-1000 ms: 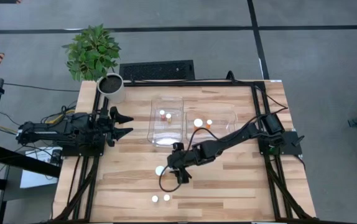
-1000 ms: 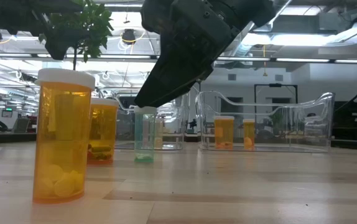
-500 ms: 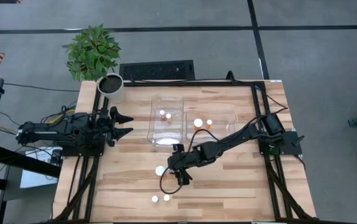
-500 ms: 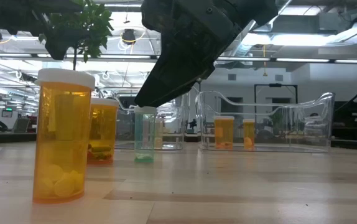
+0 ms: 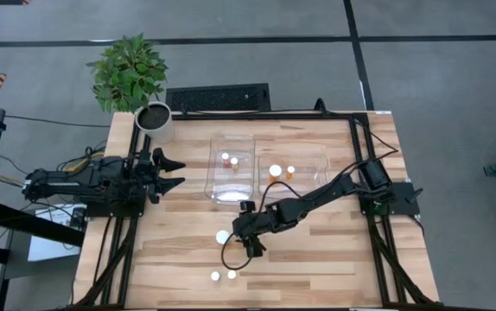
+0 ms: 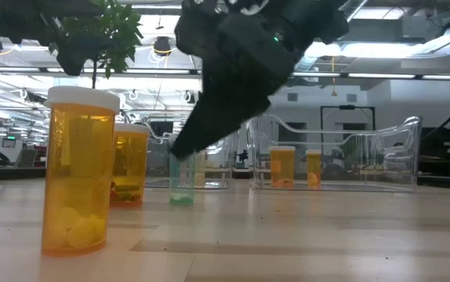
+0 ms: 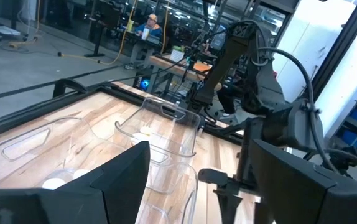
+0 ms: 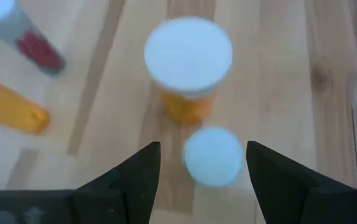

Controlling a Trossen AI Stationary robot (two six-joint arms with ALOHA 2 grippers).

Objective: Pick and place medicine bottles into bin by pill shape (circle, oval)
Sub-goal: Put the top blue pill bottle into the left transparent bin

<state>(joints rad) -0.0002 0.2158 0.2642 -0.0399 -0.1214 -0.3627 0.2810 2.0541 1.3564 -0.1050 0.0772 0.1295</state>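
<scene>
While no label reads, right hand (image 8: 198, 163) gapes over small bottle (image 8: 213, 157).

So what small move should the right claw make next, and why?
Probably a straight descent. The right claw hangs open above the small white-capped bottle, whose cap sits between its fingers, with the larger bottle just beyond. Lowering around the small bottle, then closing, looks like the natural next step.
</scene>
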